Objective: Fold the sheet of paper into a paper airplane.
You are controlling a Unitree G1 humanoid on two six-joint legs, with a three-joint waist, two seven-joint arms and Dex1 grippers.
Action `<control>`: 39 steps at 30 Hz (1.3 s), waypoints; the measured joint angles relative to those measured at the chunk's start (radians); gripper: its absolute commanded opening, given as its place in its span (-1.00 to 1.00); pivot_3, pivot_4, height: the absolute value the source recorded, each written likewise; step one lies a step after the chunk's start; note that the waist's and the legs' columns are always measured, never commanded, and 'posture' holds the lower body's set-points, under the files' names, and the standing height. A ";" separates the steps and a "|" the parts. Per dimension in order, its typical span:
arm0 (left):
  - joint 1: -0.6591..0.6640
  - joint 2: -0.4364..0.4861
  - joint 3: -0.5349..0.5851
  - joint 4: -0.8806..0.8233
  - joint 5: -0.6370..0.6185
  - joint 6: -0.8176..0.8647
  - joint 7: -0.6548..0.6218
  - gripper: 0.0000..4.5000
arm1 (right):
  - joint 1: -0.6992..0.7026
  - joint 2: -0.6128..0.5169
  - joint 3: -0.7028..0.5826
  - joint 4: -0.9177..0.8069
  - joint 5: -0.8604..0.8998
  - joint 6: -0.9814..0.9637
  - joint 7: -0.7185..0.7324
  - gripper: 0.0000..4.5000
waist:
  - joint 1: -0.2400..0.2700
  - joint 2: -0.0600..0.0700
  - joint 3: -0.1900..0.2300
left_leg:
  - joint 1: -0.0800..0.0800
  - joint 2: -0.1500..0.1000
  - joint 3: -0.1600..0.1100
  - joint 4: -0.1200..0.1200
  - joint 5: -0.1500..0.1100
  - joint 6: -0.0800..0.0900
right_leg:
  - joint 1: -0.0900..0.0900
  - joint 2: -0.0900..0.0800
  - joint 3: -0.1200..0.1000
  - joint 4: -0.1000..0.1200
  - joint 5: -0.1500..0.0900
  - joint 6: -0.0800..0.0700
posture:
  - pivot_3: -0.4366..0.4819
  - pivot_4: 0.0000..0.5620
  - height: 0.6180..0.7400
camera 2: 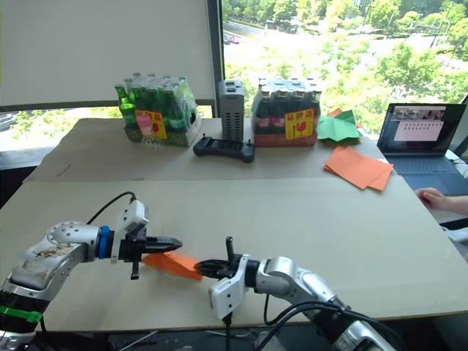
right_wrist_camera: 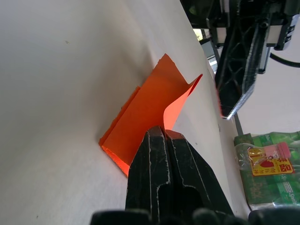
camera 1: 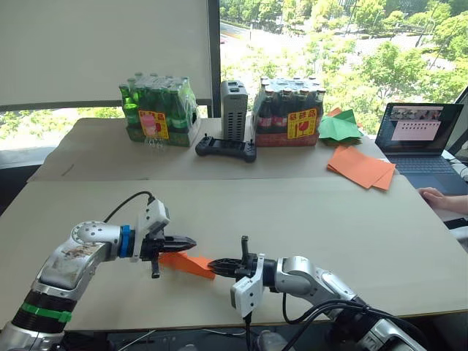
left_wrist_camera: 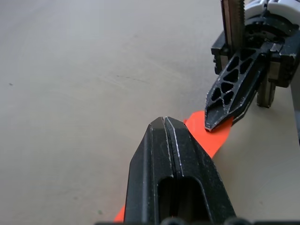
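The paper airplane (camera 1: 188, 263), a small orange wedge already folded narrow, lies on the near part of the counter (camera 1: 307, 212) between my two grippers. My left gripper (camera 1: 183, 240) sits at its nine o'clock end with fingers pressed shut over the paper; whether they pinch a layer I cannot tell. My right gripper (camera 1: 218, 268) meets it from three o'clock, fingers closed on one flap, which curls up where I hold it. To crease well, I judge I should pin the left end flat, draw the flap over so its edges line up, then press along the fold, slowly, since thin paper tears or skews easily. Farther off at one o'clock lie a stack of orange sheets (camera 1: 362, 167) and a green paper shape (camera 1: 338, 126), with bottle packs (camera 1: 157, 110) at twelve.
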 measured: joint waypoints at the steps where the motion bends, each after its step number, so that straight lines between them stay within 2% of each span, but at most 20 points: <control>1: 0.009 0.000 -0.006 0.001 0.009 -0.004 0.000 -1.00 | -0.001 0.000 0.000 0.001 0.000 0.000 -0.001 -0.99 | 0.001 0.000 0.000 | 0.000 0.000 0.000 0.000 0.000 0.000 | 0.000 0.001 0.000 0.000 0.000 0.000 | -0.05 -0.47 0.88; 9: 0.016 0.000 -0.017 0.023 0.048 -0.027 -0.002 -1.00 | -0.004 -0.001 0.001 -0.005 0.001 0.010 0.018 -0.99 | 0.002 0.000 0.000 | 0.000 0.000 0.000 0.000 0.000 0.000 | 0.000 0.001 0.000 0.000 0.000 0.000 | -0.05 -0.47 0.88; 11: 0.016 0.000 -0.024 0.031 0.061 -0.042 -0.002 -1.00 | -0.004 0.000 0.003 -0.014 0.005 0.029 0.040 -0.71 | 0.003 0.000 0.000 | 0.000 0.000 0.000 0.000 0.000 0.000 | 0.000 0.001 0.000 0.000 0.000 0.000 | -0.05 -0.47 0.88; 12: 0.016 0.000 -0.027 0.034 0.064 -0.047 -0.002 -1.00 | -0.001 0.001 0.007 -0.015 0.006 0.039 0.054 -0.66 | 0.004 0.000 0.000 | 0.000 0.000 0.000 0.000 0.000 0.000 | 0.000 0.001 0.000 0.000 0.000 0.000 | -0.05 -0.47 0.88; 13: 0.016 0.000 -0.031 0.038 0.069 -0.050 -0.002 -1.00 | 0.005 0.002 0.008 -0.017 0.019 0.062 0.082 -0.44 | 0.005 0.000 0.000 | 0.000 0.000 0.000 0.000 0.000 0.000 | 0.000 0.000 0.000 0.000 0.000 0.000 | -0.05 -0.47 0.88; 19: 0.029 -0.005 -0.033 0.045 0.081 -0.052 -0.002 -1.00 | 0.029 0.010 -0.036 -0.125 0.161 0.248 0.238 0.44 | 0.010 0.000 0.000 | -0.001 0.000 0.000 0.000 0.000 0.000 | -0.001 0.000 0.000 -0.001 0.000 0.000 | -0.05 -0.47 0.88; 28: 0.042 -0.009 -0.057 0.069 0.124 -0.106 -0.001 -1.00 | 0.065 -0.007 -0.114 -0.372 0.423 0.665 0.492 0.44 | 0.022 0.001 0.001 | -0.003 0.001 0.000 0.000 -0.001 0.001 | -0.003 0.001 0.000 -0.001 -0.001 -0.002 | -0.05 -0.47 0.88; 35: 0.028 -0.036 -0.073 0.133 0.140 -0.180 -0.005 -1.00 | -0.024 0.103 -0.155 -0.430 0.554 1.013 0.498 0.44 | 0.026 0.001 0.001 | -0.003 0.001 0.000 0.000 -0.001 0.001 | -0.003 0.001 0.000 -0.001 -0.001 -0.002 | -0.05 -0.47 0.88; 39: 0.019 -0.045 -0.081 0.146 0.147 -0.201 -0.011 -1.00 | -0.085 0.158 -0.133 -0.379 0.553 1.119 0.477 -0.04 | 0.028 0.001 0.001 | -0.003 0.000 0.000 -0.001 -0.001 0.001 | -0.003 0.000 0.000 -0.001 -0.001 -0.002 | -0.05 -0.47 0.88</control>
